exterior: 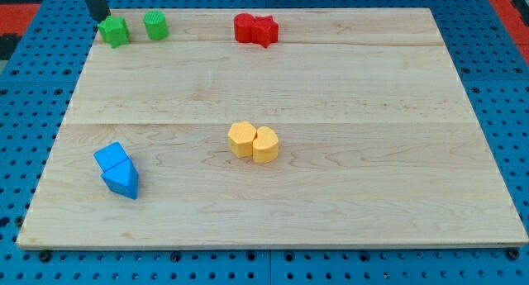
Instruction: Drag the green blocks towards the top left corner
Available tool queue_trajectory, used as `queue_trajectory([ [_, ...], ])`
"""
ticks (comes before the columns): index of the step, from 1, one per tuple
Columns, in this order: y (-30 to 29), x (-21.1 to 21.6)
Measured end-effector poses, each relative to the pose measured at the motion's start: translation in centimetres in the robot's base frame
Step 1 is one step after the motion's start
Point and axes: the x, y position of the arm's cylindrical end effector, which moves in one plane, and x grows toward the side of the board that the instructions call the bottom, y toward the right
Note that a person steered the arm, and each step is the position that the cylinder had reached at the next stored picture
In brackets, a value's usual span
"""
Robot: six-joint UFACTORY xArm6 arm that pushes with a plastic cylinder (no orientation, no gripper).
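Two green blocks sit near the board's top left corner. A green star-like block (114, 30) is at the far left. A green round block (155, 25) is just to its right, a small gap between them. My tip (100, 17) is at the view's top left, just above and left of the star-like green block, close to it or touching it.
Two red blocks (254, 29) sit together at the view's top centre. Two yellow blocks (253, 141) touch in the middle of the wooden board (331, 194). Two blue blocks (117, 169) sit together at the lower left. Blue pegboard surrounds the board.
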Motion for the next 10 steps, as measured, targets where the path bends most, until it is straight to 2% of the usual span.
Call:
queue_trajectory([
  [2,0.7,3.9],
  [3,4.5,3.9],
  [5,5.3,10.6],
  [10,9.4,13.9],
])
